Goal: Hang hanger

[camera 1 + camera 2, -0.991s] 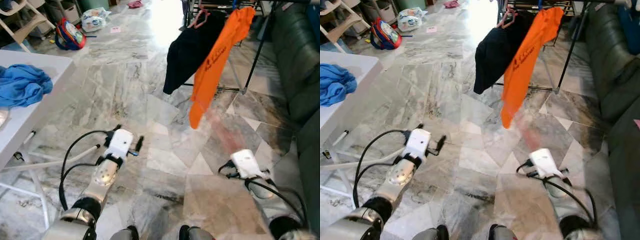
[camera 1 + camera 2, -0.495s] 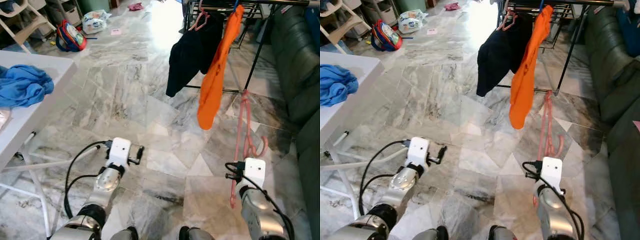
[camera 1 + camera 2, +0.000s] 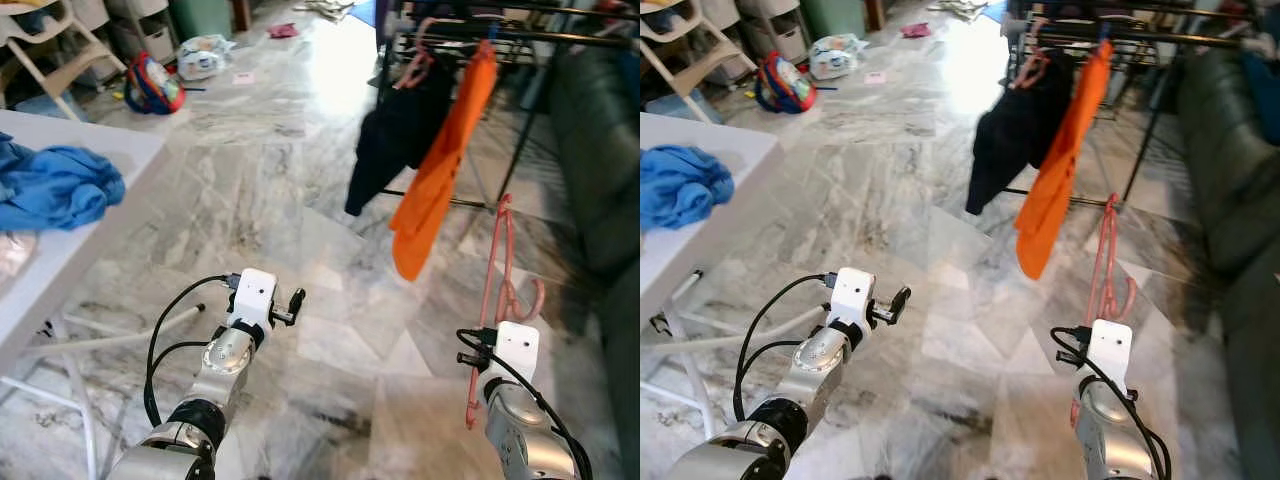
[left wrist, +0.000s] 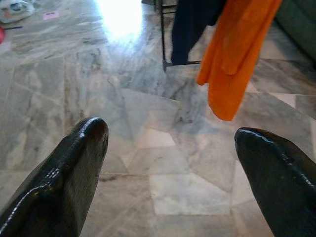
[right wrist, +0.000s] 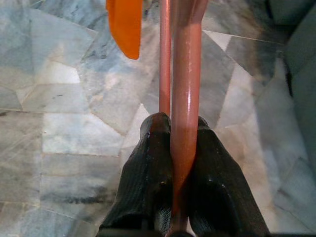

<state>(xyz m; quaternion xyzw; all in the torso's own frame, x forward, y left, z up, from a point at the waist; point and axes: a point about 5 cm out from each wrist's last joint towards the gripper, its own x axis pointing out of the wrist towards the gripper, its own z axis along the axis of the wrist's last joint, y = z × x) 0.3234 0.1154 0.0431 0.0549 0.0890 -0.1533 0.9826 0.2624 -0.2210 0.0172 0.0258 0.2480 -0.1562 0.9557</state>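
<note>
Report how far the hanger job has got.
Done: the right end effector is shut on the pink hanger. In hand: the hanger is held up, short of the clothes rack. Left: hook it on the rail beside the orange garment.

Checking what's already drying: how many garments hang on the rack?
2: a black garment toward the rack's left end, and an orange garment beside it on its right. The rack runs out of frame, so more may be hidden.
</note>
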